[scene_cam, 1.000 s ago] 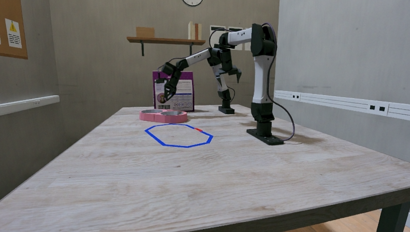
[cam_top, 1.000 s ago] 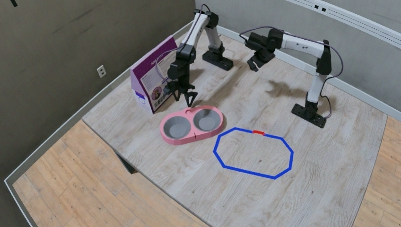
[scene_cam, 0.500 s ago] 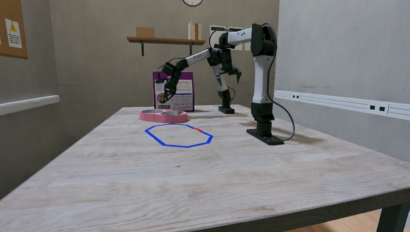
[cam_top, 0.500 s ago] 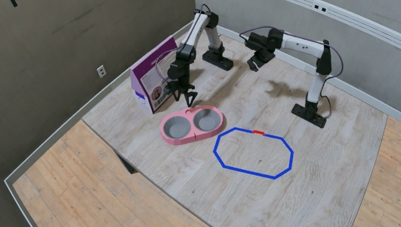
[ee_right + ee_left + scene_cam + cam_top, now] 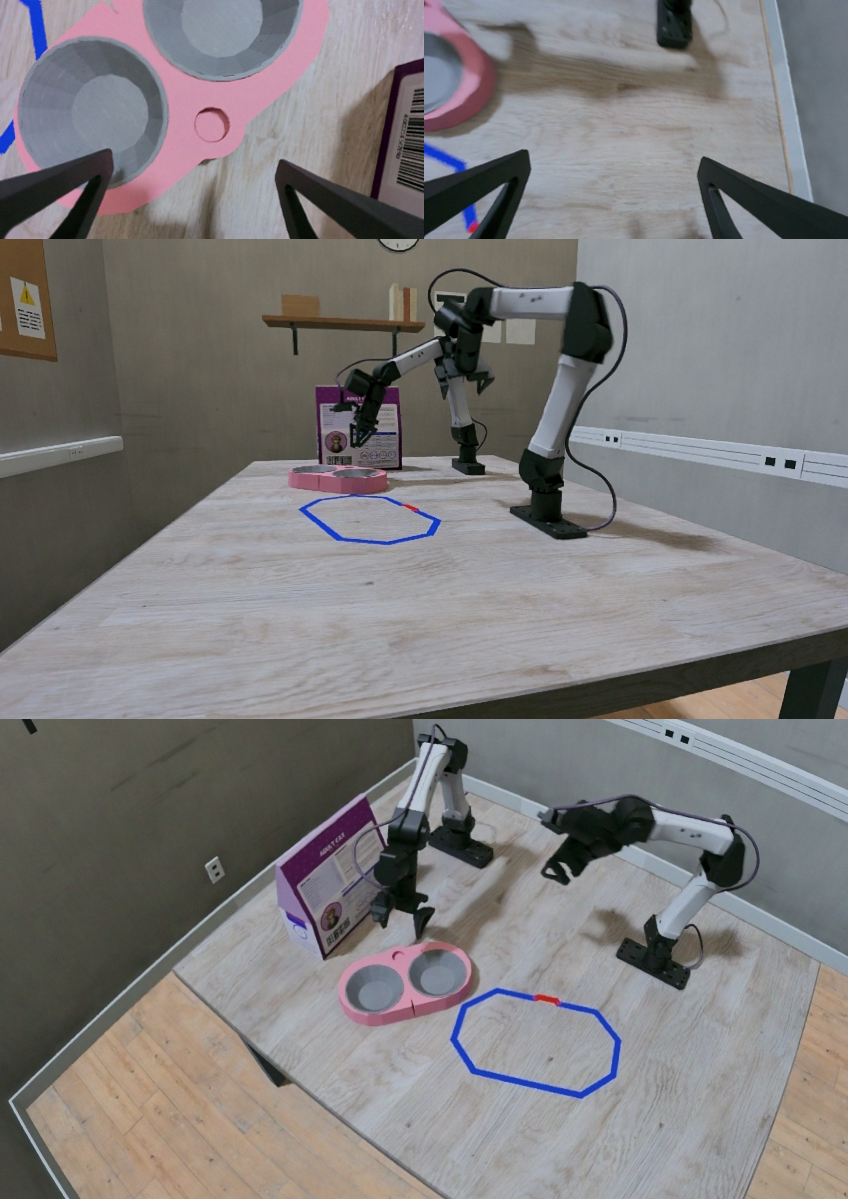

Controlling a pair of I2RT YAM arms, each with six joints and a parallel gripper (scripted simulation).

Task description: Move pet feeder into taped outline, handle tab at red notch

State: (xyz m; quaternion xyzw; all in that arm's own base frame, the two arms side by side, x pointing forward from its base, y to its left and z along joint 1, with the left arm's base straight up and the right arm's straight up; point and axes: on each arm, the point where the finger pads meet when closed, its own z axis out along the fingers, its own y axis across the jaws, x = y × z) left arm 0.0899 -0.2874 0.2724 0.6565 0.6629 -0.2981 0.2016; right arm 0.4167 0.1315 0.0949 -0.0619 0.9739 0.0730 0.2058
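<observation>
Lobed pink feeder, faceted bowls; left end effector, right end effector both released

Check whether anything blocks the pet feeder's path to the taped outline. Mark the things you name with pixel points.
Nothing visible stands between the pet feeder (image 5: 410,1005) (image 5: 351,482) (image 5: 181,95) and the taped outline (image 5: 526,1081) (image 5: 363,541); only tabletop shows in the narrow gap.
</observation>
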